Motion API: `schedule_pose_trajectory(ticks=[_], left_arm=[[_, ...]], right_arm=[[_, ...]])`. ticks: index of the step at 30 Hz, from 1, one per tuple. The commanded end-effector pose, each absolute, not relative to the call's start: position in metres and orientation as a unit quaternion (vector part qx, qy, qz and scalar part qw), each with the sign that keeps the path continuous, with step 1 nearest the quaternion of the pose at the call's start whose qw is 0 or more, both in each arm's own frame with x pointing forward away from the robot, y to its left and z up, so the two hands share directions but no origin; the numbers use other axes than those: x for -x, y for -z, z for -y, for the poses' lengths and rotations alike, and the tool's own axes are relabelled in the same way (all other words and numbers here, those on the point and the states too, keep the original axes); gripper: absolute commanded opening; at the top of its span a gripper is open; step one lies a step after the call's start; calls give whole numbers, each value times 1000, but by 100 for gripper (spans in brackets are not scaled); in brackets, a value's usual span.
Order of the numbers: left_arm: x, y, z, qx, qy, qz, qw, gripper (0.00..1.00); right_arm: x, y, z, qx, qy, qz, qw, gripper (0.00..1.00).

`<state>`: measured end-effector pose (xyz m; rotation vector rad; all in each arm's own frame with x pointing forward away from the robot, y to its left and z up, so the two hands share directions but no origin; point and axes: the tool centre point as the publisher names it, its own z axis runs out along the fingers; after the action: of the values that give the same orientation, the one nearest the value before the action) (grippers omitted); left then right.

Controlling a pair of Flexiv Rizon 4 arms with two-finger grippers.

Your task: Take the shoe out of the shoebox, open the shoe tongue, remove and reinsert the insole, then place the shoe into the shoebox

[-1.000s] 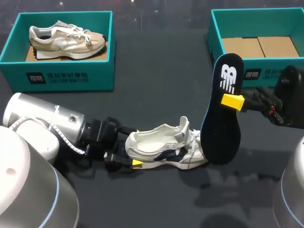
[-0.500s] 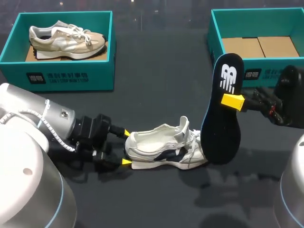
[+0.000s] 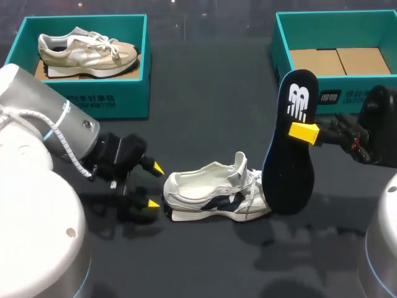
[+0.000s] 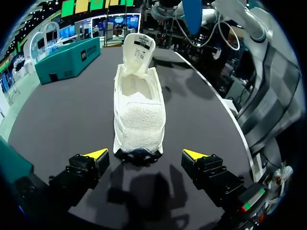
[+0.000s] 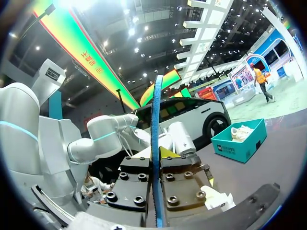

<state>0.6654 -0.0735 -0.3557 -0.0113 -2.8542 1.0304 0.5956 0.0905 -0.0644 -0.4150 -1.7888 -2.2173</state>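
A white shoe (image 3: pixel 214 194) with navy trim lies on the black table (image 3: pixel 205 112), its tongue pulled up. In the left wrist view the shoe (image 4: pixel 139 110) lies just ahead of my open left gripper (image 4: pixel 145 154), heel toward the fingers, not touching them. In the head view that left gripper (image 3: pixel 152 185) is just left of the heel. My right gripper (image 3: pixel 305 133) is shut on a dark blue insole (image 3: pixel 290 146), held upright above the shoe's toe. The insole (image 5: pixel 156 143) shows edge-on between the right fingers.
A teal shoebox (image 3: pixel 15 65) at the back left holds a beige shoe (image 3: pixel 87 51). Another teal shoebox (image 3: pixel 280 46) at the back right has only cardboard in its bottom.
My left gripper has drawn back leftward off the shoe's heel and now stands clear of it. The right arm and insole have not moved.
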Motion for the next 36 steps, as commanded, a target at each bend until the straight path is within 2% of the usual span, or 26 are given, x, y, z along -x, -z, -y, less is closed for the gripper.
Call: schedule_pose_trajectory(ticks=[1, 8, 15, 25, 36], left_arm=[[-661, 344, 72, 5, -286, 957, 51, 100], [-667, 339, 75, 6, -270, 960, 69, 100], [-678, 328, 74, 5, -188, 977, 104, 100], [-685, 322, 89, 19, -92, 990, 109, 100], [-680, 314, 108, 3, -24, 999, 48, 100]], right_arm=[[-594, 65, -91, 144, 764, 616, 130, 0], [-594, 65, -91, 144, 764, 616, 130, 0], [-594, 65, -91, 144, 764, 616, 130, 0], [-594, 65, -91, 144, 764, 616, 130, 0], [-594, 65, -91, 144, 764, 616, 130, 0]])
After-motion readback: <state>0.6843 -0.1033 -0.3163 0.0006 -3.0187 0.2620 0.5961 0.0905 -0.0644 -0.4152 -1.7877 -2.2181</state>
